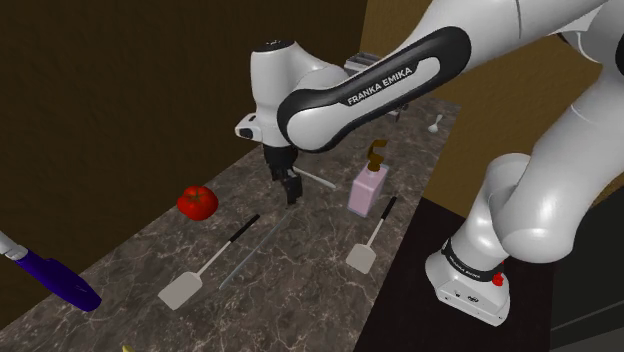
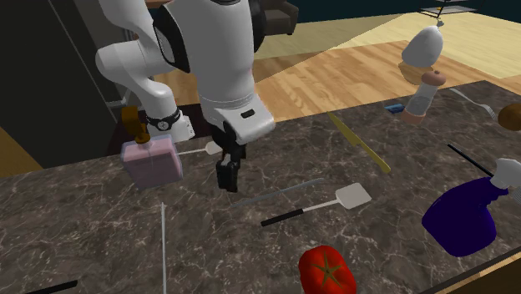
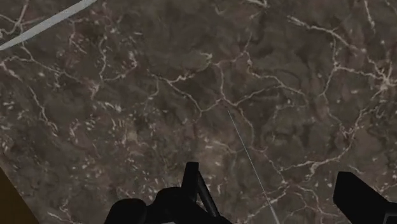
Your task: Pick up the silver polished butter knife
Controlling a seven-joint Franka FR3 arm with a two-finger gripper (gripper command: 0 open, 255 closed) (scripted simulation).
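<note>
End effector is released: in the wrist view the 2 black fingers stand apart with nothing clasped, only the dark marble desk beyond them. A hair-thin pale line runs on the desk toward the gap between them; can't tell what it is.

Target is the butter knife, a thin grey strip lying flat on the desk at the centre of the shoulder view. There it sits below and left of the end effector. Its upper-right end is just short of the fingertips and the rest runs toward lower left. Long axis is diagonal, lower left to upper right, roughly parallel to the black-handled spatula just beside it.

Second exterior view agrees: end effector left of centre, butter knife to its right and slightly lower, axis near horizontal, rising a little to the right.

Judgement: the end effector hangs near 1 tip, not mid-length. Next move needs a shift along the axis toward the middle, fingers set across it, then straight down. A thin strip on hard stone could slip from the pads if they close too high.
</note>
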